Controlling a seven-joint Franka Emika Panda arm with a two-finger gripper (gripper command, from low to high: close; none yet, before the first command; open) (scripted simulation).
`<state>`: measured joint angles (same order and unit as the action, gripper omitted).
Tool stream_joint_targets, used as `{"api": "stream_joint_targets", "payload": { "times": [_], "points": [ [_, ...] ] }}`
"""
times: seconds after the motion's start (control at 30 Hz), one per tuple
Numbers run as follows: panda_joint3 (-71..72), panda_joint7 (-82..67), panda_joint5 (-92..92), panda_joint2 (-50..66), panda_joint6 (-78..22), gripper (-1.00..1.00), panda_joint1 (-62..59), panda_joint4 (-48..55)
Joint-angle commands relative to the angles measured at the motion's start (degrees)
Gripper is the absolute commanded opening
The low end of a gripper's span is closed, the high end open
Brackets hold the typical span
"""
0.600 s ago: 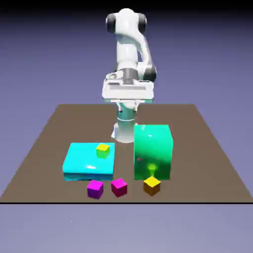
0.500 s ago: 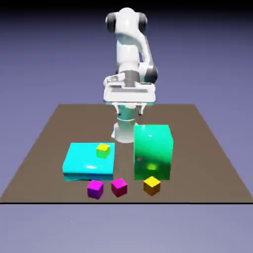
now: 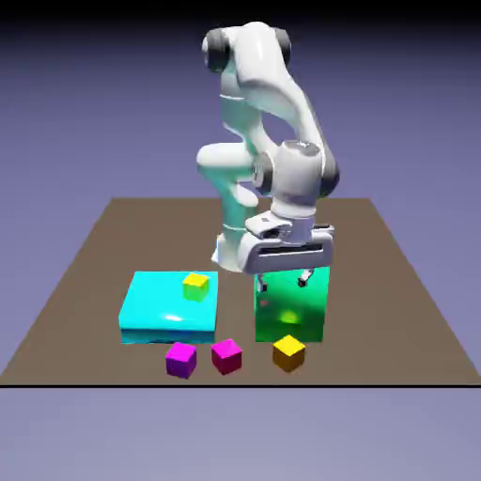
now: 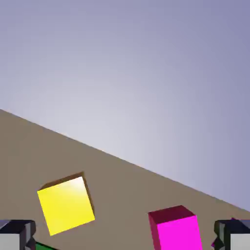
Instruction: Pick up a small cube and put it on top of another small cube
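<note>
Several small cubes sit near the table's front edge: a purple cube (image 3: pixel 180 359), a magenta cube (image 3: pixel 226 356) and an orange-yellow cube (image 3: pixel 288 352). A yellow-green cube (image 3: pixel 195 285) rests on the cyan slab (image 3: pixel 160 310). My gripper (image 3: pixel 283 280) hangs open and empty just over the top of the tall green block (image 3: pixel 293 310), behind the orange-yellow cube. In the hand view the orange-yellow cube (image 4: pixel 66 205) and the magenta cube (image 4: pixel 176 228) lie ahead on the table. The gripper (image 4: pixel 125 240) shows only its two grey fingertips (image 4: pixel 17 234) in the bottom corners, with nothing between them.
The tall green block stands right behind the orange-yellow cube, directly under my hand. The flat cyan slab lies at its left in the exterior view. The front table edge (image 3: pixel 240 384) runs close to the three front cubes.
The arm has swung forward and down, from high over the back of the table to just over the green block. The gripper stays open and no cube has moved.
</note>
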<state>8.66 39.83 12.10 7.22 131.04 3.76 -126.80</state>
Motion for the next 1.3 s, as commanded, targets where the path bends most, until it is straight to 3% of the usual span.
{"api": "stream_joint_targets", "payload": {
  "times": [0.0, 0.5, 0.7, 0.73, 0.9, 1.27],
  "points": [
    [0.45, -0.14, 0.63, 2.08, -2.24, 0.0, 0.09, 1.78],
    [7.21, -2.19, 10.08, 33.21, -35.78, 0.0, 2.44, 28.48],
    [5.94, -0.57, 12.15, 35.66, -27.57, 0.0, 1.33, 22.31],
    [5.94, -0.57, 12.15, 35.66, -27.57, -1.0, 1.33, 22.31],
    [5.87, -2.57, 9.19, 32.93, -36.11, -1.0, 2.46, 28.57],
    [-14.23, -8.04, -4.39, 27.18, -39.2, -1.0, 2.61, 28.51]
  ]
}}
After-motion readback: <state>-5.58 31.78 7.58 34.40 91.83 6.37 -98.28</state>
